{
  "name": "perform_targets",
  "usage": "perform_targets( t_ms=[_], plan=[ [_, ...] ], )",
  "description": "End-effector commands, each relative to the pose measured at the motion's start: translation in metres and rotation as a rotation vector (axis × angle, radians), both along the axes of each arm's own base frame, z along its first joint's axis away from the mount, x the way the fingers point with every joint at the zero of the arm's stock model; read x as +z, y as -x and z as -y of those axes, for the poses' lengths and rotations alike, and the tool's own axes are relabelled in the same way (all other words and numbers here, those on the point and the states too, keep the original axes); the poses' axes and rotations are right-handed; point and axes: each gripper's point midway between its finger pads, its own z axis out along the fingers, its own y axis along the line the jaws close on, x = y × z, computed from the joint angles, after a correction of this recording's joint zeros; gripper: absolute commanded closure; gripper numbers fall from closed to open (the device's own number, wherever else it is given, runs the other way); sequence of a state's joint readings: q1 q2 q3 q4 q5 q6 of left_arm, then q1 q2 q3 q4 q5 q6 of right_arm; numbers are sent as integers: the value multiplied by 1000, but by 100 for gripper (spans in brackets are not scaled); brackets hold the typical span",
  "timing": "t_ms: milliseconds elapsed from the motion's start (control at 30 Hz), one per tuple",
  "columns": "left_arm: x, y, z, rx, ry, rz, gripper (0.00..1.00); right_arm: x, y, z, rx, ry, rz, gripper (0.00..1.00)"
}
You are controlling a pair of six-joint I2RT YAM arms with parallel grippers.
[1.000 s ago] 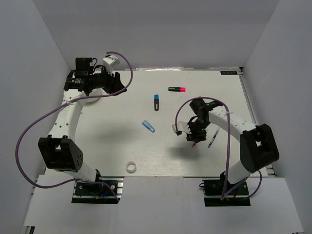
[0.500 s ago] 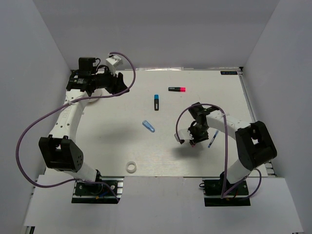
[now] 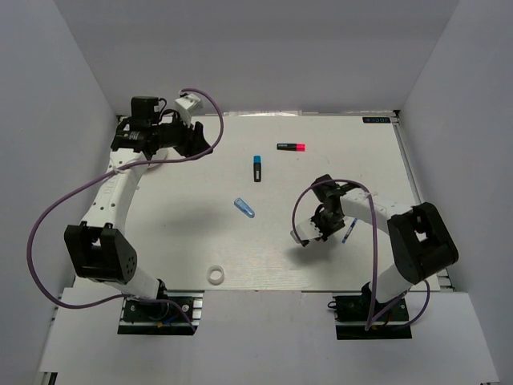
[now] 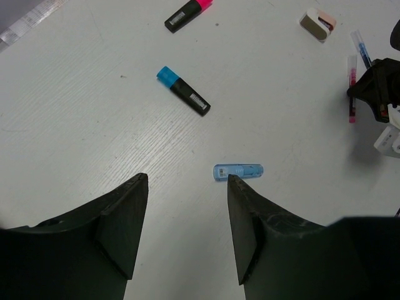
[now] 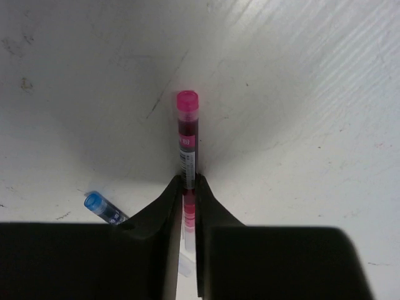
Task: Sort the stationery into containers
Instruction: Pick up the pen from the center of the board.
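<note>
The right pincer [image 5: 187, 182] is pressed together on the red pen [image 5: 187, 134]. In the right wrist view its two dark fingers meet the barrel from either side, just below the middle of the frame. The pen lies flat on the white tabletop [image 3: 160, 241], running straight up the frame. Its pink-capped end sticks out above the fingertips and the rest of the barrel passes down between the fingers. The blue pen [image 5: 101, 205] shows its tip at the lower left of that view, just beside the left-hand finger and apart from the red pen.

In the top view the right pincer [image 3: 319, 234] sits low on the tabletop, right of centre. The blue pen [image 3: 346, 233] is just to its right, and the red pen is hidden beneath it.

The left pincer [image 4: 185, 181] is spread wide with nothing between its fingers. In the top view it hangs at the upper left [image 3: 200, 138], well apart from the pens. In the left wrist view the translucent blue tube [image 4: 238, 170] lies just above the tip of the right-hand finger. The blue-ended marker [image 4: 183, 92] lies further up the frame, and the pink-ended marker [image 4: 187, 7] at the top edge. The white tape ring [image 3: 215, 275] lies near the bottom edge of the tabletop, left of centre.
</note>
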State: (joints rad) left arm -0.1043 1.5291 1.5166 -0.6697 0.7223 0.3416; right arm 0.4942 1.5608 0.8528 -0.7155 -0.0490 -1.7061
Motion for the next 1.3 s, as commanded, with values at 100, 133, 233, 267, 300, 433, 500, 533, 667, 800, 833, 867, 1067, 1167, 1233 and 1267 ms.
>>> perform_targets(
  t_ms=[100,133,233,267,300,433,500,533,667,800,833,867,1067,1167,1233,1267],
  plan=[
    [28,13,3,-13,26,102,37,17,0,-41,-33,-181,-42,100],
    [35,11,2,1,34,127,37,29,-6,-51,-56,-224,-39,100],
    [65,3,-3,91,115,183,37,86,-33,-97,-231,-430,-68,100],
    [74,2,-5,112,149,192,37,100,-33,-107,-279,-471,-114,100],
    [87,-2,-5,155,203,199,37,144,-46,-133,-394,-607,-162,100],
    [119,10,5,132,342,257,37,231,-65,-182,-718,-853,-468,100],
    [124,26,13,68,320,349,38,265,-71,-194,-787,-951,-631,100],
    [125,40,22,-11,316,377,38,276,-74,-200,-917,-951,-763,100],
    [94,59,24,-140,67,556,40,289,-83,-202,-1129,-934,-1191,100],
    [71,75,35,-254,-196,779,41,276,-67,-200,-1221,-813,-1497,100],
    [66,86,51,-314,-223,821,43,268,-62,-199,-1272,-774,-1579,100],
    [63,87,54,-315,-276,858,43,267,-63,-197,-1277,-782,-1582,100],
    [50,130,101,-475,-470,1313,42,257,-58,-188,-1443,-743,-1613,100],
    [31,157,115,-523,-518,1510,47,257,-52,-182,-1490,-731,-1631,100],
    [31,162,123,-537,-513,1514,48,262,-50,-179,-1509,-738,-1631,100],
    [28,170,132,-570,-497,1506,49,262,-48,-177,-1528,-736,-1633,100]
  ],
)
